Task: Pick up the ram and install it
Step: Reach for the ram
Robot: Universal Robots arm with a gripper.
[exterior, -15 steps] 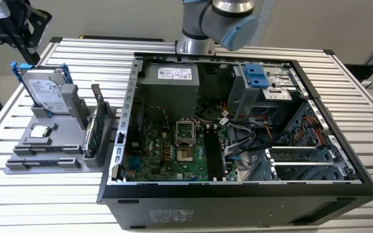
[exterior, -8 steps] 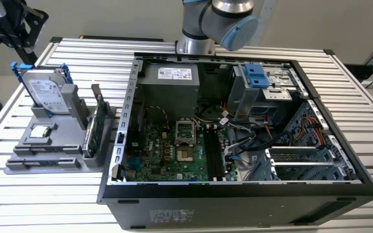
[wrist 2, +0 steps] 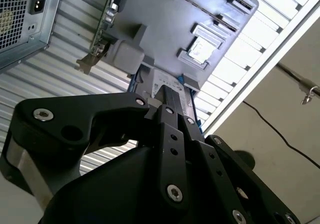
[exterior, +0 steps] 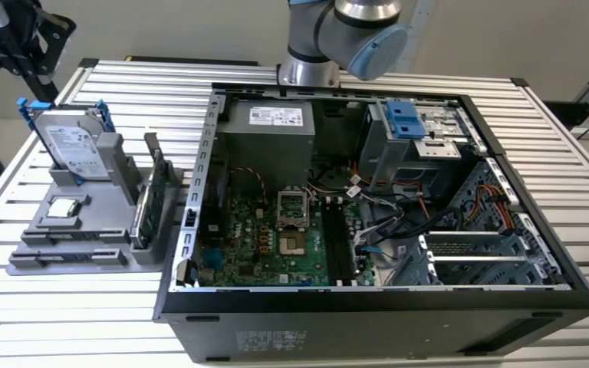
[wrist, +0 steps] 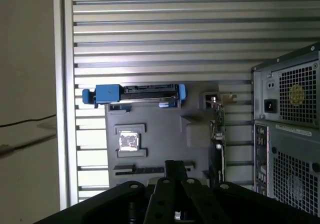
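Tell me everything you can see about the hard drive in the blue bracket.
The hard drive is a flat, silver, metal-looking box with a white label on its broad face. It stands upright on edge in a slot of the grey parts holder, at the end farthest from the exterior camera, on the exterior view's left of the open computer case. A blue plastic bracket clips around its sides, with its ends poking up above the drive. The first wrist view shows its narrow edge. Only the bracket and holder touch it.

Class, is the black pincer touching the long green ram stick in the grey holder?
Apart. In the exterior view the black pincer hangs high, clear space separating it from the green ram stick.
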